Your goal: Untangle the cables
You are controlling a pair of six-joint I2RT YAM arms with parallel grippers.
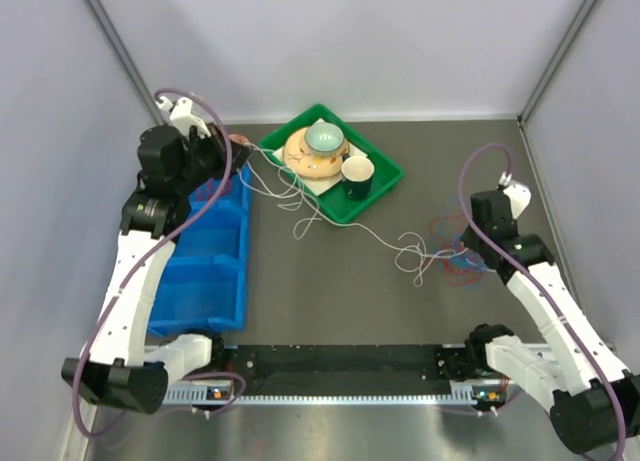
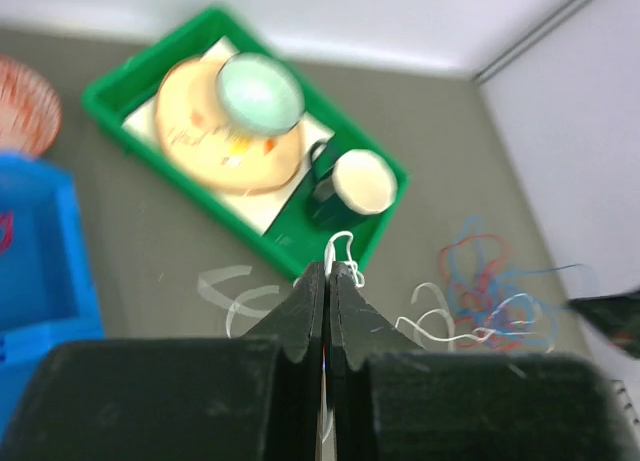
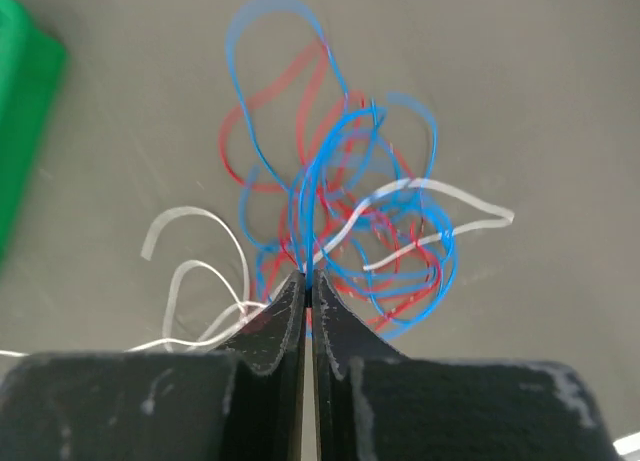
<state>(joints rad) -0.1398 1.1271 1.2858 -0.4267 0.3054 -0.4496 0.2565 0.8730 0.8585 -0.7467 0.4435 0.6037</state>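
Judging from the top view, the job is about partly done. The white cable [image 1: 372, 233] is drawn out over much of its length, but its right-hand end is still caught in the knot of red and blue cables [image 1: 462, 263]. That knot lies on the bench at the middle right of the frame. The red and blue strands look wholly unseparated, looped through each other many times.

The white cable's long axis runs diagonally from the upper left, past the near corner of the green tray [image 1: 272, 141], down to the middle right. It is slack, with several small loops along the way. The knot itself has no clear direction.

The left end effector [image 2: 328, 269] is fully closed, pinching a loop of the white cable at its tips. The right end effector [image 3: 306, 279] is also closed, at the edge of the knot. It appears to nip a blue strand [image 3: 303, 196].
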